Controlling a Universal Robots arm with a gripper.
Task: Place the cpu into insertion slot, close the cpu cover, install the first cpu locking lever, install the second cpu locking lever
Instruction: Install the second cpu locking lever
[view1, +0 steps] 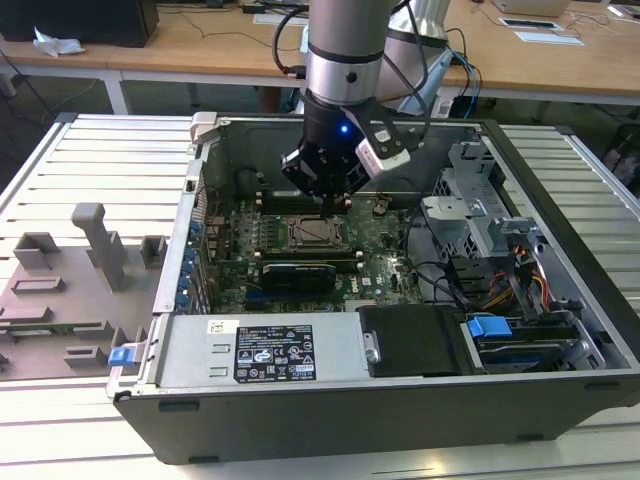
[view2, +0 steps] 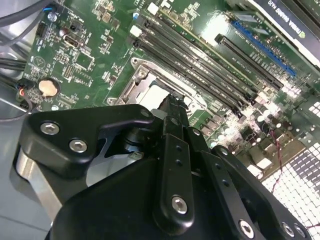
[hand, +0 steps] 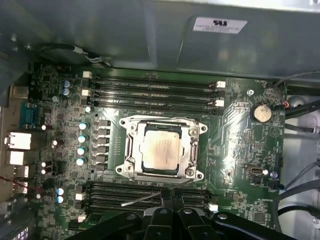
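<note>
Pincer (hand: 167, 202): my fingers pressed together, holding nothing, just beside the socket.
Cpu (hand: 160, 150): seated under cpu cover (hand: 131, 150).
Risk: locking lever (hand: 142, 198) looks loose; my tip could slip, scraping the motherboard (hand: 240, 130).

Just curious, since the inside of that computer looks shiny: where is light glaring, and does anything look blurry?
In the first wrist view, glare streaks the motherboard beside the cpu. In the second wrist view, the near gripper body looks soft, with bright washout toward the board's far corner.
</note>
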